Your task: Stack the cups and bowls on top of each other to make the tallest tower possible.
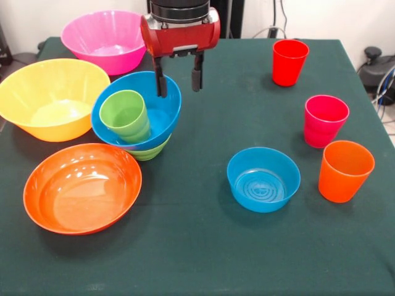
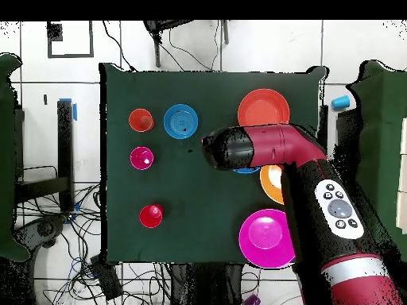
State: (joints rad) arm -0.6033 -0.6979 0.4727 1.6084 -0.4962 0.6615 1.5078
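Observation:
The tower is a wide blue bowl (image 1: pixel 162 114) resting on a small green bowl (image 1: pixel 150 152), with a light green cup (image 1: pixel 125 116) lying tilted inside the blue one. My gripper (image 1: pixel 179 80) hangs open over the blue bowl's far right rim, nothing between its fingers (image 1: pixel 160 83). On the right stand a red cup (image 1: pixel 289 61), a magenta-pink cup (image 1: pixel 324 120), an orange cup (image 1: pixel 345 171) and a small translucent blue bowl (image 1: pixel 263 179). In the overhead view the arm (image 2: pixel 262 147) hides the tower and the gripper.
Left of the tower sit a big yellow-orange bowl (image 1: pixel 52 95), a big pink bowl (image 1: pixel 105 40) behind it, and a shallow orange-red bowl (image 1: pixel 82 187) in front. Overhead, the orange-red bowl (image 2: pixel 263 107) and pink bowl (image 2: pixel 266 237) flank the arm.

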